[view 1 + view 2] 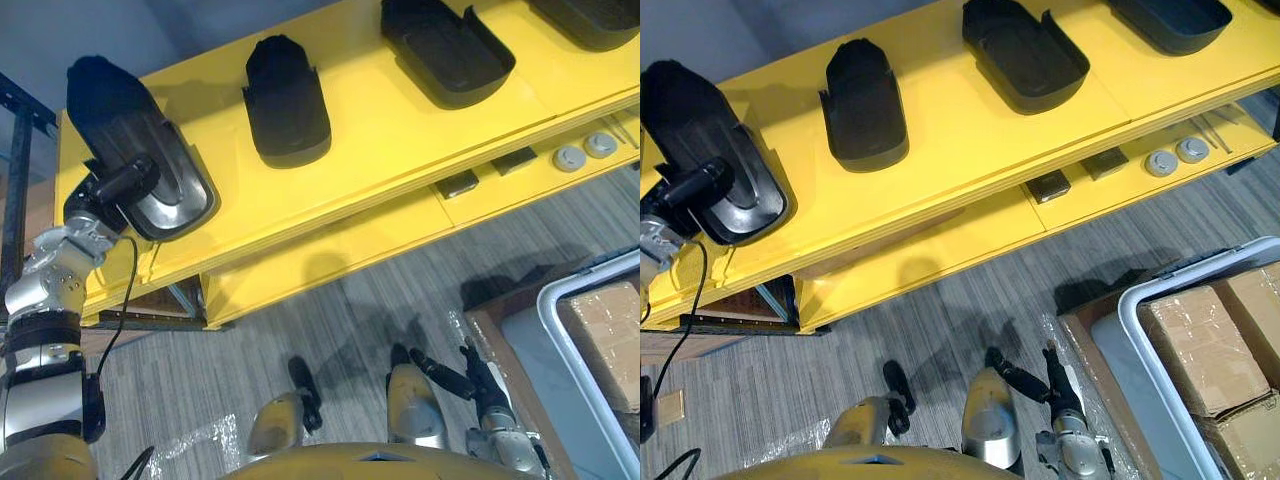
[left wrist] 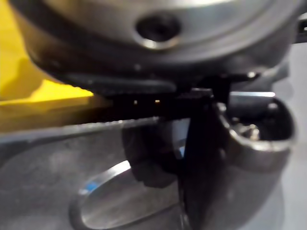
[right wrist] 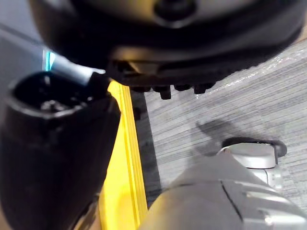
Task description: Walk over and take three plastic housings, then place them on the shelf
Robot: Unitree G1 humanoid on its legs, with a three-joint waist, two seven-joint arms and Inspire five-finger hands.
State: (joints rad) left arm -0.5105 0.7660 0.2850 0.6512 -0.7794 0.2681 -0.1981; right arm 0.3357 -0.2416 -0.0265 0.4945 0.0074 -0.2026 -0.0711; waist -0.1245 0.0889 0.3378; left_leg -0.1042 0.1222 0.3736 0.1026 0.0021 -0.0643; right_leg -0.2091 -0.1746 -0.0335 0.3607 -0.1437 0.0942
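Several black plastic housings lie in a row on the yellow shelf [image 1: 400, 140]. My left hand [image 1: 118, 185] grips the leftmost housing [image 1: 130, 120] at its near end, close to the shelf's front edge. The thumb lies across the housing's rim and the fingers are tucked beneath it. In the left wrist view the thumb [image 2: 252, 136] rests against the housing's glossy grey face [image 2: 57, 167]. Further right lie a second housing [image 1: 287, 100], a third [image 1: 445, 50] and one more [image 1: 590, 20]. My right hand [image 1: 478, 383] hangs low over the floor, fingers relaxed and holding nothing.
A lower yellow ledge holds two small dark blocks [image 1: 457, 183] and two round grey discs [image 1: 585, 152]. At the right, on the grey carpet, stands a white-rimmed bin [image 1: 1137, 300] with cardboard boxes [image 1: 1205, 345] in it.
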